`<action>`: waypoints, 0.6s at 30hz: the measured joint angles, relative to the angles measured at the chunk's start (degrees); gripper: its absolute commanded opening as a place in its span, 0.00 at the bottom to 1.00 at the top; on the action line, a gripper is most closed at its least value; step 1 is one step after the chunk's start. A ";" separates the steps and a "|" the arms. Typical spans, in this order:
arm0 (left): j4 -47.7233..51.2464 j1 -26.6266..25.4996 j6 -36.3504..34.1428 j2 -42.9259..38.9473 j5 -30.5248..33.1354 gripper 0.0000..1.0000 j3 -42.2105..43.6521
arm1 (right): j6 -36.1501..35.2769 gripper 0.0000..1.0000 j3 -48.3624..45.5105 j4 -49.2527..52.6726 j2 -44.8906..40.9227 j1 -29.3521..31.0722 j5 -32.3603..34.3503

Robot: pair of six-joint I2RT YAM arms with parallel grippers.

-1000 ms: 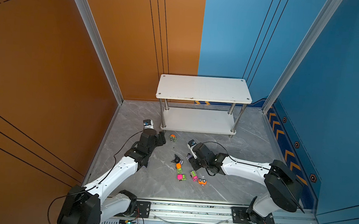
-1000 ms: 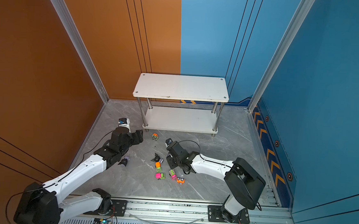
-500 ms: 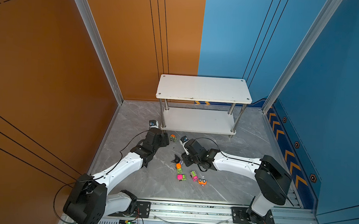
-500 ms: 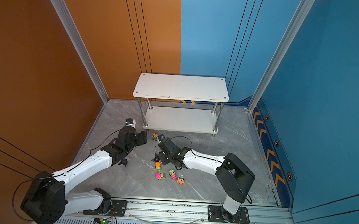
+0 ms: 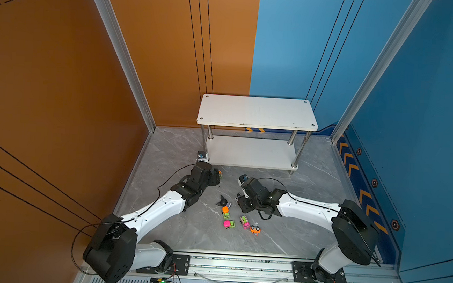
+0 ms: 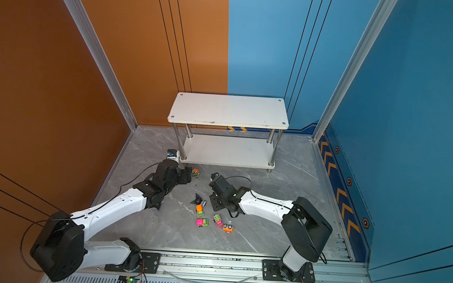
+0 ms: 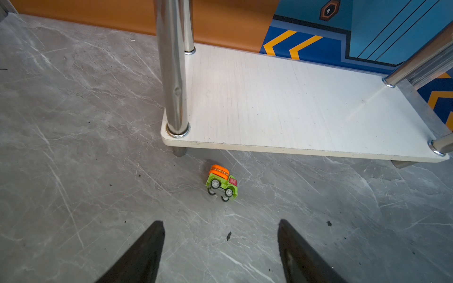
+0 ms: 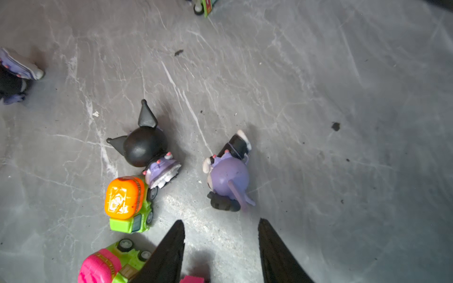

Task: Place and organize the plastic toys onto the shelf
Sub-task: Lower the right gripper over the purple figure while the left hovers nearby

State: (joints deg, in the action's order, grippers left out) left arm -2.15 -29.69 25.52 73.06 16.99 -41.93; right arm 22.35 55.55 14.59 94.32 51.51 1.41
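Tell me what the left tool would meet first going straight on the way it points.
The green-and-orange toy car, tipped on its side, lies straight ahead of the open left tool; the shelf's lower board is beyond. Height is unclear, so it might pass over.

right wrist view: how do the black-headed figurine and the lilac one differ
The black-headed figurine shows a black head with two pointed ears; the lilac figurine shows a rounded lilac body and thin tail. The black-headed figurine lies beside the orange-topped car; the lilac figurine lies alone. Both lie on the floor.
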 measured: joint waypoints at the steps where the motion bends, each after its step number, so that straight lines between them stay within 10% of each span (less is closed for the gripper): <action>1: 0.02 0.00 0.00 0.39 0.00 0.75 0.00 | 0.02 0.46 0.00 -0.02 0.61 -0.07 -0.24; 18: -1.03 -0.02 0.76 5.77 -0.26 0.75 -0.98 | -3.26 0.31 17.11 3.56 13.00 3.30 -1.16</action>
State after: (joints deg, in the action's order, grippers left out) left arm -3.18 -29.71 26.28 78.83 16.73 -42.92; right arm 19.09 72.66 18.15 107.33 54.81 0.25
